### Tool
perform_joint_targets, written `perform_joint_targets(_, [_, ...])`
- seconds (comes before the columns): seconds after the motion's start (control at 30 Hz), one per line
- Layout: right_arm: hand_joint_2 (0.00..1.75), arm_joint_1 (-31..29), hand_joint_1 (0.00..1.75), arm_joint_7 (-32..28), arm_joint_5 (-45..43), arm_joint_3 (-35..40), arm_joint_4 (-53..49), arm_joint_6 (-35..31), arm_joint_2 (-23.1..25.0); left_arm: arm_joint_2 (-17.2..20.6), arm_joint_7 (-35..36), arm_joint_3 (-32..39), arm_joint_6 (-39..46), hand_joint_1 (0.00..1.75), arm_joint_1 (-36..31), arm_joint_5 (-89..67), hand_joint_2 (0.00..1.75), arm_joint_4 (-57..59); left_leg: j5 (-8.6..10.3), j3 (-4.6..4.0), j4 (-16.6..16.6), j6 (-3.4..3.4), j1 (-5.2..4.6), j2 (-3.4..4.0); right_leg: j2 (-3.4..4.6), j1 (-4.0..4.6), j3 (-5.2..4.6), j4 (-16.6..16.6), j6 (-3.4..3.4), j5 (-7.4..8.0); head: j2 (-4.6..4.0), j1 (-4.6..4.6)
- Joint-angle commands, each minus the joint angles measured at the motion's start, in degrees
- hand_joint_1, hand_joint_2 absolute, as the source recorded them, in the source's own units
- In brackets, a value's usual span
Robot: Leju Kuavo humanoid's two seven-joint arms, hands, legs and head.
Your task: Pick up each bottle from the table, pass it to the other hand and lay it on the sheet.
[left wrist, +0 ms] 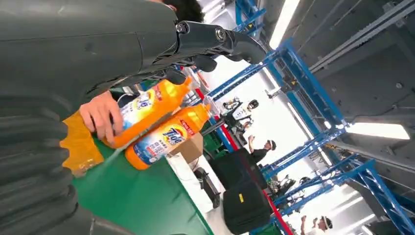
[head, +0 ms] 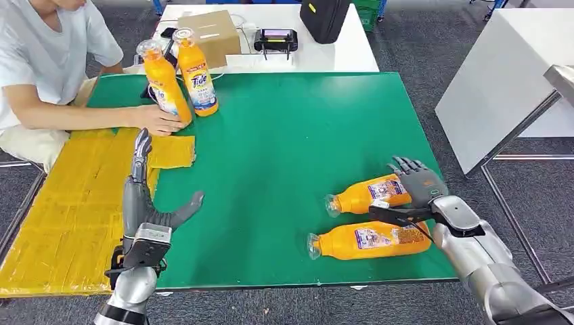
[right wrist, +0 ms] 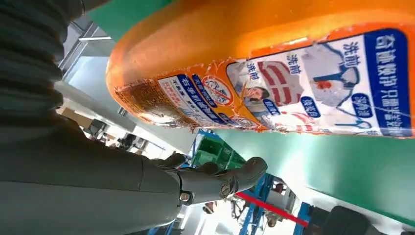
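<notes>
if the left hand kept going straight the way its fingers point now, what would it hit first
Probably nothing on the table: the left hand's fingers point up and forward, so it would pass above the loose yellow sheet piece and the person's hand gripping the tilted orange Tide bottle. The hand seems raised off the green table, so depth is uncertain.

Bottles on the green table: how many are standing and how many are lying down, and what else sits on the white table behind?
Standing orange bottles: 2
Lying orange bottles: 2
Cardboard box: 1
Black bag: 1
Small black device: 1
Total: 7
</notes>
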Motion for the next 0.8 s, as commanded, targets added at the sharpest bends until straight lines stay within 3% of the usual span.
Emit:
perform_joint_targets(0.03, [1.75,-2.81,0.00,0.01,0.11,0.88,4.60,-0.04,1.66,0.04,0.33,-0.91,-0.12,0.00,-2.20,0.34,1.75,3.04,-0.13,0.24,0.01,-0.09,0.06,0.03,0.29,0.02,0.23,-0.03,-0.10,-0.09,0.00,0.00])
perform_joint_targets(0.4, [1.75,-2.81,0.00,0.01,0.11,0.88,4.60,-0.04,1.66,0.04,0.33,-0.91,-0.12,0.00,-2.20,0.34,1.75,3.04,-0.14,0.22,0.03,-0.09,0.06,0.03,0.28,0.02,0.22,-0.01,-0.10,-0.09,0.00,0.00])
perform_joint_targets(0.43, [1.75,-5.56,1.75,1.97,-0.91,3.31,15.75,21.56,2.14,-0.24,-0.24,-3.21,-5.89,0.00,-3.65,5.07,1.75,7.14,-0.09,0.17,0.00,-0.07,0.04,0.02,0.23,0.01,0.16,-0.02,-0.08,-0.06,0.00,0.00])
perform_joint_targets(0.5, [1.75,-5.02,1.75,-0.62,-1.04,3.91,21.72,17.42,2.19,-1.69,-3.46,-4.79,-2.99,0.00,-5.63,5.81,1.75,13.40,-0.10,0.40,-0.06,-0.09,0.09,-0.20,0.10,0.03,0.48,-0.13,-0.10,-0.12,0.00,0.02])
perform_joint_targets(0.8, [1.75,-5.58,1.75,-0.93,-0.95,4.29,22.17,16.86,2.53,-0.95,-3.64,-5.49,-2.72,0.00,-5.37,6.32,1.75,12.34,-0.09,0.66,-0.06,-0.07,0.13,-0.20,0.04,0.07,0.66,-0.22,-0.10,-0.06,0.00,0.04])
